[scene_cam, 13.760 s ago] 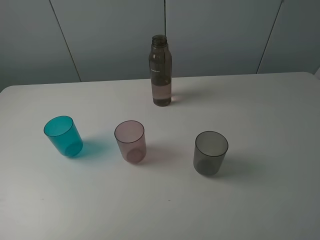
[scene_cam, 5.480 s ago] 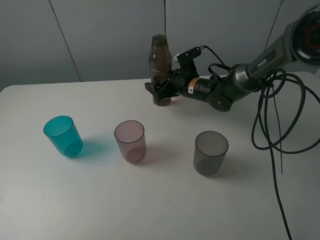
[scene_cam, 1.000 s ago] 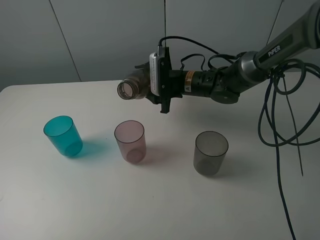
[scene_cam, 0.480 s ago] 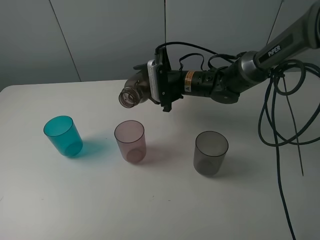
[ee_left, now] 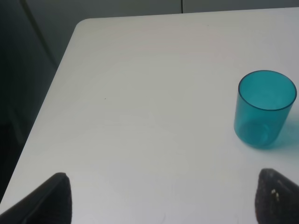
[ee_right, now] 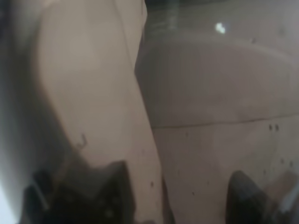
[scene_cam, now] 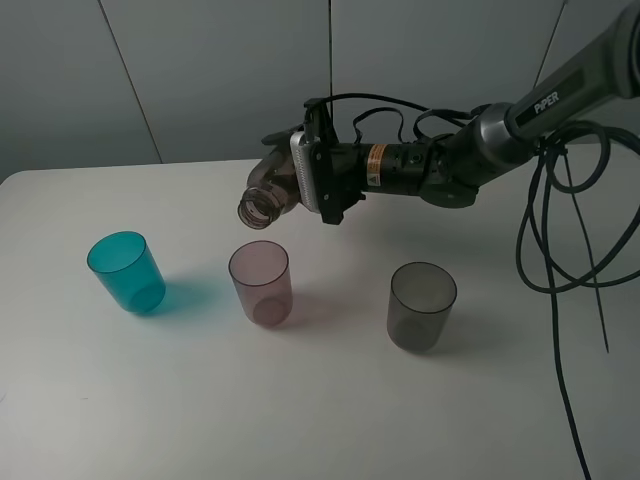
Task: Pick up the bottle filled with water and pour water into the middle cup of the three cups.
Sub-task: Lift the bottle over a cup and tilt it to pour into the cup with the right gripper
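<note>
My right gripper (scene_cam: 292, 182) is shut on the smoky-brown bottle (scene_cam: 268, 194) and holds it tipped nearly flat in the air, its open mouth pointing down-left just above and behind the pinkish-mauve middle cup (scene_cam: 261, 283). The bottle's wall (ee_right: 205, 116) fills the right wrist view. The teal cup (scene_cam: 127, 272) stands at the left and shows in the left wrist view (ee_left: 264, 109). The smoky grey cup (scene_cam: 421, 305) stands at the right. My left gripper (ee_left: 163, 196) is open, with only its dark fingertips (ee_left: 51, 193) showing low over the table's left part. No stream of water shows.
The white table (scene_cam: 320, 410) carries only the three cups. Its left edge (ee_left: 51, 84) shows in the left wrist view. Black cables (scene_cam: 560, 260) hang from the right arm over the table's right side. Grey wall panels stand behind.
The right gripper has tipped the bottle further, and its mouth has dropped and moved closer above the mauve cup. The cups have not moved.
</note>
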Controlling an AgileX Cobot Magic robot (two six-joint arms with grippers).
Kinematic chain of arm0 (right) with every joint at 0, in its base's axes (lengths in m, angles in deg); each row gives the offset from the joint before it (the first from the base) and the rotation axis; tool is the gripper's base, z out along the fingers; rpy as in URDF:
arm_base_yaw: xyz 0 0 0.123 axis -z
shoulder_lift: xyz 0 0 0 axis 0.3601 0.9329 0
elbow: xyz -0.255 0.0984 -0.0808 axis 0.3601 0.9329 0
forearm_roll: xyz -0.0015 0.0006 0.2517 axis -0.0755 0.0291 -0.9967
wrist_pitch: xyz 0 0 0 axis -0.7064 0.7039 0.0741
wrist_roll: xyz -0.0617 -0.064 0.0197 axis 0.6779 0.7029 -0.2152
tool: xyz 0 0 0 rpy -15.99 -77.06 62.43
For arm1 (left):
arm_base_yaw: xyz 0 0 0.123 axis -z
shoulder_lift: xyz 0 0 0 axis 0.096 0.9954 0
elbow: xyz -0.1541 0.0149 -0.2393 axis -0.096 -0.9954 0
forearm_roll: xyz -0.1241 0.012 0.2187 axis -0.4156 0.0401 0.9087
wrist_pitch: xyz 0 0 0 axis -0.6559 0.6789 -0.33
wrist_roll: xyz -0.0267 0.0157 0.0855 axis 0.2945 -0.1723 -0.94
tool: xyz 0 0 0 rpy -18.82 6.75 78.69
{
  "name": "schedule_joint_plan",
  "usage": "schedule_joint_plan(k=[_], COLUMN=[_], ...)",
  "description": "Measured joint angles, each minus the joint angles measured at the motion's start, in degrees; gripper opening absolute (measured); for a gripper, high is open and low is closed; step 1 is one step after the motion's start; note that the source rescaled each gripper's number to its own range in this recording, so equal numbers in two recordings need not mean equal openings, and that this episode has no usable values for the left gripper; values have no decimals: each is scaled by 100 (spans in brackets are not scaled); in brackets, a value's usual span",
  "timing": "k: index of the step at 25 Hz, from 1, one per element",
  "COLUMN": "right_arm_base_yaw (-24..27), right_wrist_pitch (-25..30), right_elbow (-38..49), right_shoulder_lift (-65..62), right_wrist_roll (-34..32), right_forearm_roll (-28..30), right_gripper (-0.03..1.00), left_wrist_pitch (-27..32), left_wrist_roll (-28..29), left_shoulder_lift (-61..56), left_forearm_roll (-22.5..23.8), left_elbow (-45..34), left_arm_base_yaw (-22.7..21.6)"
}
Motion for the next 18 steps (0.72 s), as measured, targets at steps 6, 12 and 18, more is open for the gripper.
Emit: schedule_joint_plan(k=[6, 12, 18], right_arm_base_yaw=[-10, -10, -10], right_wrist_pitch=[0, 0, -49], right_elbow=[0, 0, 0], right_shoulder_lift=[0, 0, 0], right_wrist_roll=[297, 527, 644], right_forearm_roll=[0, 0, 0], right_gripper=[0, 0, 0], left_wrist_pitch=[0, 0, 0], left_wrist_roll=[0, 0, 0], left_shoulder_lift=[0, 0, 0], left_forearm_roll=[0, 0, 0], left_elbow=[0, 0, 0], left_arm_base_yaw=[0, 0, 0])
